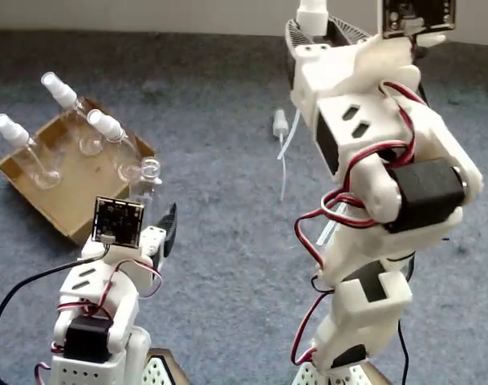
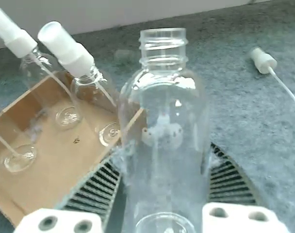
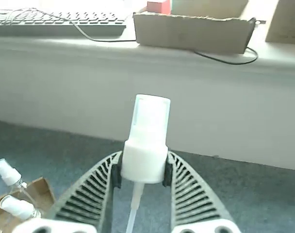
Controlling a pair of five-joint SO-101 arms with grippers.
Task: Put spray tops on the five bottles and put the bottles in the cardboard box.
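High view: the cardboard box (image 1: 63, 200) sits at the left of the grey-carpeted desk (image 1: 228, 241) with 3 capped bottles (image 1: 107, 132) in it. Just beside the box's right corner, the left gripper (image 1: 158, 204) holds an uncapped bottle (image 1: 150, 171) upright. At the far edge the right gripper (image 1: 318, 30) carries a held spray top (image 1: 312, 14). A loose spray top (image 1: 281, 124) lies on the desk between the arms, its thin tube trailing.

Left wrist view: the left fingers are closed on the uncapped bottle's clear body, low down, so the neck and its bare threads are free. Empty, it should be light, but its smooth wall looks slippery. The broad body is the sensible place to grip, firmly but without crushing.

Right wrist view: the right fingers clamp the held spray top by its collar, with the nozzle above and the tube hanging below. The top is probably light, stiff plastic and the tube bendy, so the tube would have to enter the mouth first. The collar is where to hold it for twisting.
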